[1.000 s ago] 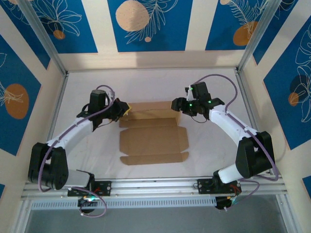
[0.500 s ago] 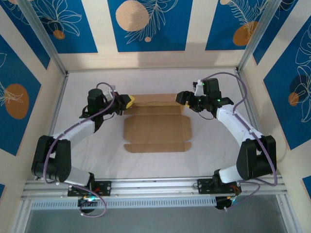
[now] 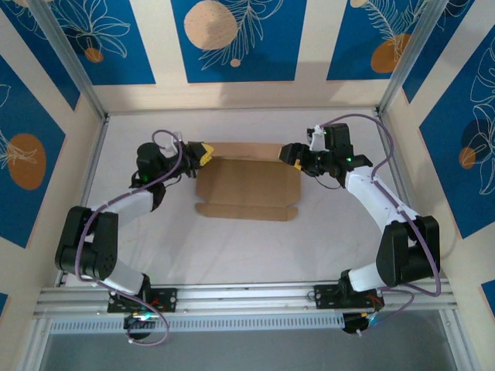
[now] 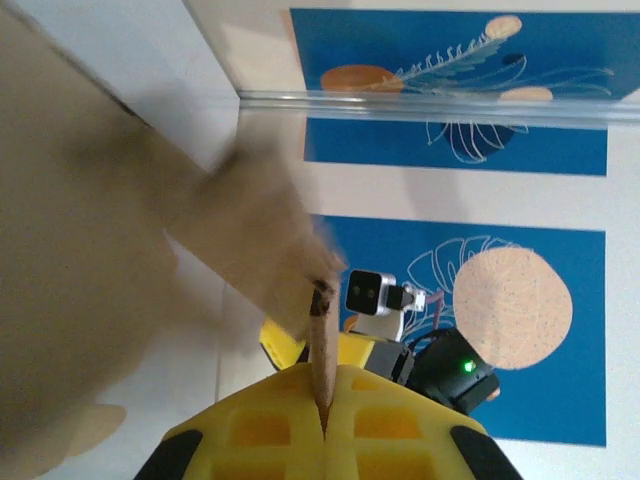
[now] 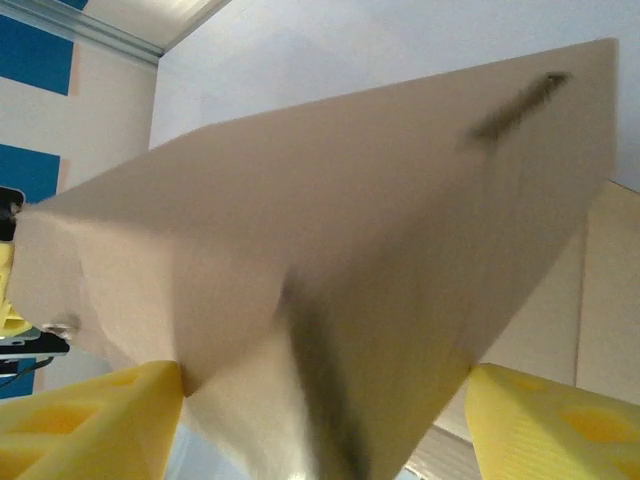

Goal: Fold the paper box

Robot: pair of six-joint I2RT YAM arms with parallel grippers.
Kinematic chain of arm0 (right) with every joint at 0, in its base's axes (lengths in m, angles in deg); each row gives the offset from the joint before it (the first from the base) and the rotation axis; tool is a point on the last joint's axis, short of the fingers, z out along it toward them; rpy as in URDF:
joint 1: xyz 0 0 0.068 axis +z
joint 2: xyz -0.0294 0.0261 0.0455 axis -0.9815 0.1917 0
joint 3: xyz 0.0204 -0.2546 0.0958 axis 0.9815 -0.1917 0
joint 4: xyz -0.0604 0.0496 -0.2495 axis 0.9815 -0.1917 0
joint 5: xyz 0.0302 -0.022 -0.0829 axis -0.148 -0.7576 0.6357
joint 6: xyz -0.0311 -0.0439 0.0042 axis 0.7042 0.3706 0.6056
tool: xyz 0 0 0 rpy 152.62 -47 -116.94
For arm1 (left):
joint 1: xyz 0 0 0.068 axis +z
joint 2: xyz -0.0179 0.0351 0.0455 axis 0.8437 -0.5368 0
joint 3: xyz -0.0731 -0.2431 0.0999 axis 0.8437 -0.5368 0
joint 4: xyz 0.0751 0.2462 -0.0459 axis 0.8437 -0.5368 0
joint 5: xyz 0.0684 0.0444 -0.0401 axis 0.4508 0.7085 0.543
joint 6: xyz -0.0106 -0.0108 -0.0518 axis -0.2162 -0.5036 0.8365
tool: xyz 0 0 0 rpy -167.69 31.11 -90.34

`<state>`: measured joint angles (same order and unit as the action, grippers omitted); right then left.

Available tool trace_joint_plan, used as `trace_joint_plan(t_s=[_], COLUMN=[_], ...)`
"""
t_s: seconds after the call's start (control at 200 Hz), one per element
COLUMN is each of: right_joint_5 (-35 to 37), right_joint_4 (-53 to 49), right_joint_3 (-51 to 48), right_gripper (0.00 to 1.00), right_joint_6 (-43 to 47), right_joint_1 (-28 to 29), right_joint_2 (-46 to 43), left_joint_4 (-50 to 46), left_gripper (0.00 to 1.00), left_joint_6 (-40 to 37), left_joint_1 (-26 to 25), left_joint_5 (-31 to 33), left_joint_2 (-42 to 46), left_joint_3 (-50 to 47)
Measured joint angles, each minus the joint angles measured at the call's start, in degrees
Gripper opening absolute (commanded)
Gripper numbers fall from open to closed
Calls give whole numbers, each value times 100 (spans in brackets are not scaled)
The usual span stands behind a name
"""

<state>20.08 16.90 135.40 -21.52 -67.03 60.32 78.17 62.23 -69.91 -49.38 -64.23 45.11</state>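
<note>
- Top external: the paper box (image 3: pixel 247 189) lies mid-table, its base flat and its far panel raised. The left gripper (image 3: pixel 203 153) and right gripper (image 3: pixel 290 153) stand at the panel's 2 far corners
- Left wrist: the left gripper (image 4: pixel 322 425) is closed tight on a thin cardboard edge that stands upright between its yellow fingers (image 4: pixel 400 440)
- Right wrist: the right gripper (image 5: pixel 320 420) has its fingers (image 5: pixel 90 415) spread wide with cardboard filling the gap; whether they press on it cannot be told
- Judgement: the far panel is being folded over. Both corners should travel level so the crease runs straight and the base does not slide
</note>
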Motion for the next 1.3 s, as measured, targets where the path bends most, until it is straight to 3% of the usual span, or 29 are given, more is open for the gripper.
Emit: trace_joint_plan(t_s=[0.215,0.465,0.61,0.875,1.106,1.296], right_joint_5=[247,1338,1744,1484,1969,1598], right_joint_4=[-452,-1506,-1897,-1967,-2044,-1790], right_joint_3=[157,835,1097,1436,1685,1215], right_gripper=[76,76,71,59,80,86], right_joint_6=[-13,247,472,669,938,938], right_joint_1=[79,212,337,835,863,352], right_joint_2=[-2,-162,-369,-52,415,372], left_joint_4=[-1464,-2616,-2806,-2975,-3209,-3696], left_gripper=[0,0,0,0,0,0], left_joint_6=[-850,-1379,-1578,-1967,-2212,-2520], left_joint_1=[0,-2,-17,-66,-94,-101], left_joint_5=[138,229,282,306,306,297], left_joint_2=[505,533,422,212,203,55], left_joint_3=[214,616,621,592,595,828])
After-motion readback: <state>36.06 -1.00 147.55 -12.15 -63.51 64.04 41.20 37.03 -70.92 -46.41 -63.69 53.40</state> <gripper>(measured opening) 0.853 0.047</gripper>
